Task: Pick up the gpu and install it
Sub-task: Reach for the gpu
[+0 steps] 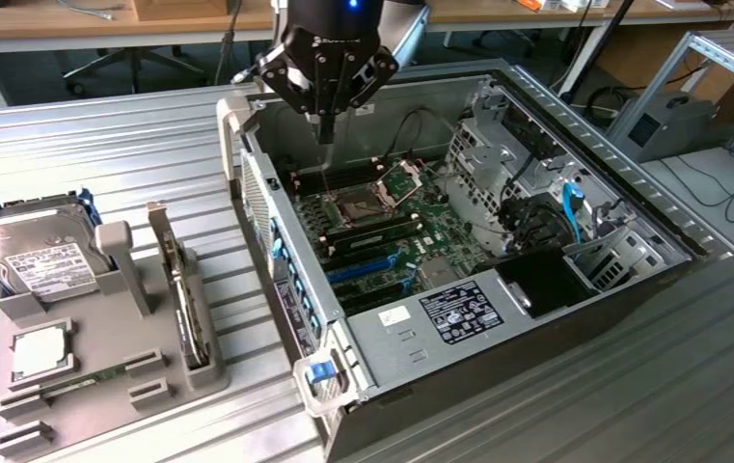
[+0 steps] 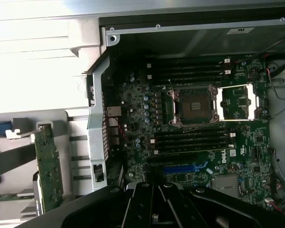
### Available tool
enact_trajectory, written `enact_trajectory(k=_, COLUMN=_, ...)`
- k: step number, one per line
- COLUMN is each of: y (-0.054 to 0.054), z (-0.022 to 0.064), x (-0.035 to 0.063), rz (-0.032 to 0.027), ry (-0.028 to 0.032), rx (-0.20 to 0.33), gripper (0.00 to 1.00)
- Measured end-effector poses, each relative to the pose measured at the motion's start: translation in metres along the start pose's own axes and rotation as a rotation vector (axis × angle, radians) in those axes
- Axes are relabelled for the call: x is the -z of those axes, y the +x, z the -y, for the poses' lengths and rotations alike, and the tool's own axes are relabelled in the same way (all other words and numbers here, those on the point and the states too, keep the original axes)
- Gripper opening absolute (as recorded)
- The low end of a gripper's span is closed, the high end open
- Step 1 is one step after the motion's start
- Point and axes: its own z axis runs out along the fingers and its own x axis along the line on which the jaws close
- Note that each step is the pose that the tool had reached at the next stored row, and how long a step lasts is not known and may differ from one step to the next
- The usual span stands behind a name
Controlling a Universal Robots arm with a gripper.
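The gpu stands on edge in a slot of the grey holder at the exterior view's left, its pale bracket pointing up. The wrist view shows it as a narrow green card outside the case wall. My gripper hangs over the far end of the open computer case, above the motherboard and well apart from the gpu. Its fingers meet at the tips with nothing between them. A blue expansion slot lies on the board near the gripper's black body.
The holder also carries a silver hard drive, a processor chip and a slim RAM stick. The open processor socket sits mid-board. Cables and drive cages crowd the case's right side. Ribbed metal tabletop surrounds everything.
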Motion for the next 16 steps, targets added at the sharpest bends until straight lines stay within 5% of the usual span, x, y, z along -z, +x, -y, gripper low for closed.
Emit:
enact_trajectory(k=8, y=0.011, z=0.0009, x=0.0000, rz=-0.0001, ry=0.0001, rx=0.000, gripper=0.11)
enact_trajectory(k=16, y=0.035, z=0.0027, x=0.0003, rz=0.0000, ry=0.0000, rx=0.000, gripper=0.11)
